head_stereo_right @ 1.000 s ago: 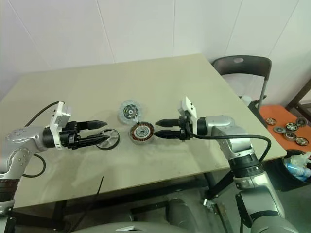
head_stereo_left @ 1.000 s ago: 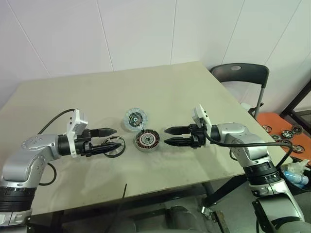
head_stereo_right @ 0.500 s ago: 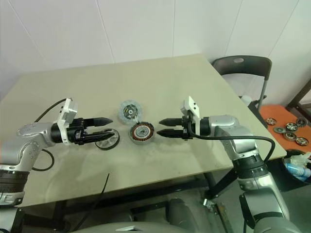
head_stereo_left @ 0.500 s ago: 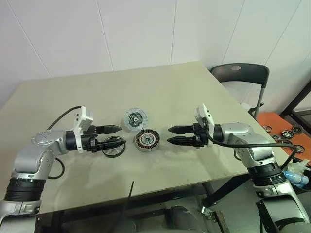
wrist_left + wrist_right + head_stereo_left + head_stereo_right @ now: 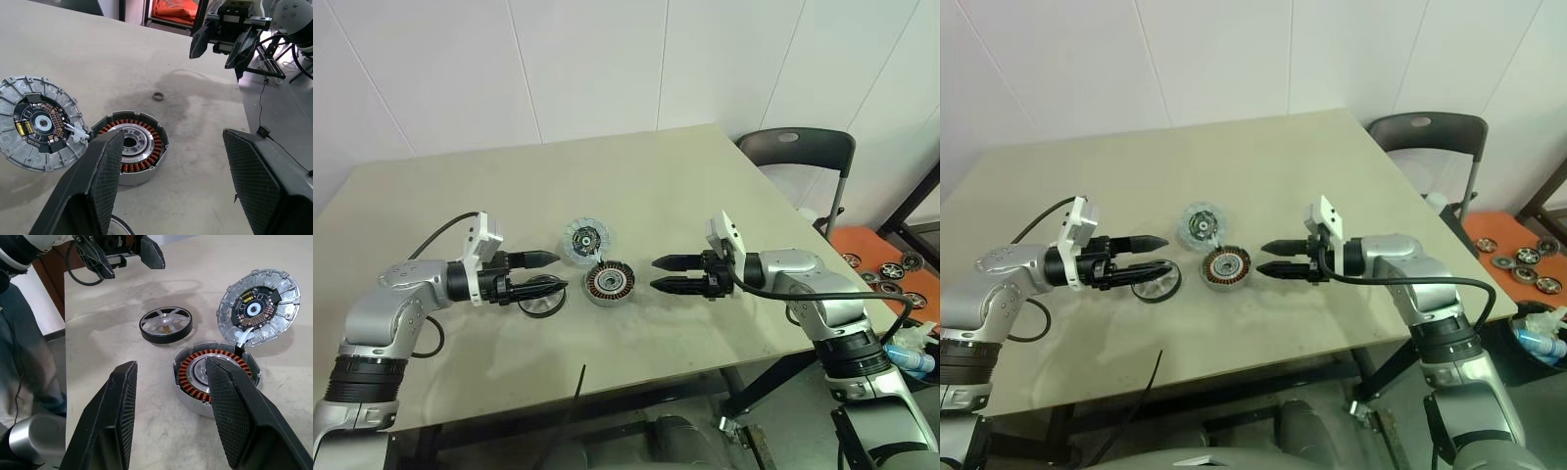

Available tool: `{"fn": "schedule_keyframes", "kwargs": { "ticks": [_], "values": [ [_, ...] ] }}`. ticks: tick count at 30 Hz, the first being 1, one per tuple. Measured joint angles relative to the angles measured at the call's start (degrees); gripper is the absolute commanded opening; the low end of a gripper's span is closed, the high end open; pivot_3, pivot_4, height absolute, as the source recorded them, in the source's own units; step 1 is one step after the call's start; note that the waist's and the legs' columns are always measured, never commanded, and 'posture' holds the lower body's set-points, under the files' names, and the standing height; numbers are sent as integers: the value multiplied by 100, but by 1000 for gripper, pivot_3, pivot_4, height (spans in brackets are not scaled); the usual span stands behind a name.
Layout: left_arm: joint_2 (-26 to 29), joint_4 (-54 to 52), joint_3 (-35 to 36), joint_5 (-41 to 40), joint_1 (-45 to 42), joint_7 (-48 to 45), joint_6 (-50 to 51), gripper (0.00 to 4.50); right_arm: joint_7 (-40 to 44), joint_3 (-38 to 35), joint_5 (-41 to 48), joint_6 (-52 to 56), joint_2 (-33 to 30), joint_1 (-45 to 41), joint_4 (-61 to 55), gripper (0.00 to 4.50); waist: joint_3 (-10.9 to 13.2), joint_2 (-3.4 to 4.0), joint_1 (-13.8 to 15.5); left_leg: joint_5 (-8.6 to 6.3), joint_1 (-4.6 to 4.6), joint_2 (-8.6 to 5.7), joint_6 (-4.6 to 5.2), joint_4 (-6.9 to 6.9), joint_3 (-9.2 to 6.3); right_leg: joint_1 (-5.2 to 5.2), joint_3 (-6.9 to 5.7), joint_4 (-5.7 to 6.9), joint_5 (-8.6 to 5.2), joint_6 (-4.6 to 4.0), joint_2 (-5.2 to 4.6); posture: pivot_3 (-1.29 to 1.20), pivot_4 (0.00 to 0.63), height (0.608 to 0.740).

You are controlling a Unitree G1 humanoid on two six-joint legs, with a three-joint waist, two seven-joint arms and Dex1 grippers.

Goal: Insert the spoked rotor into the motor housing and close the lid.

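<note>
Since half a second ago the scene is almost the same: the left gripper [image 5: 548, 272] has hardly moved, and the right gripper [image 5: 663, 273] sits where it was. A full second ago the left arm was lower and further left, and the right gripper stood nearer the housing.

Both grippers are spread wide and carry nothing. They face each other across the middle of the table [image 5: 705, 186].

The motor housing [image 5: 610, 283] lies at the centre of the frame between the two grippers, its copper windings showing. The lid [image 5: 586, 240] lies open just above it, tipped back and joined to the housing by short wires at the rim. The spoked rotor [image 5: 542, 295] lies flat on the table just left of the housing, under the left gripper's lower finger.

A small ring [image 5: 158, 96] lies on the table to the right of the housing. A dark chair [image 5: 800, 157] stands at the upper right, and several wheels [image 5: 901, 266] lie on an orange mat at the right edge.
</note>
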Motion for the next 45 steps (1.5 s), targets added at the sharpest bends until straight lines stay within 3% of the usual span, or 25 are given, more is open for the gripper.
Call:
{"fn": "schedule_keyframes", "kwargs": {
  "ticks": [45],
  "values": [
    [41, -11, 39, -5, 59, 0, 14, 3441, 62, 3, -5, 1, 28, -100, 21, 2252, 0, 0, 1, 0, 0, 0, 0, 0, 0, 0, 0, 0, 0, 0, 0, 0, 0, 740]
  ]
}}
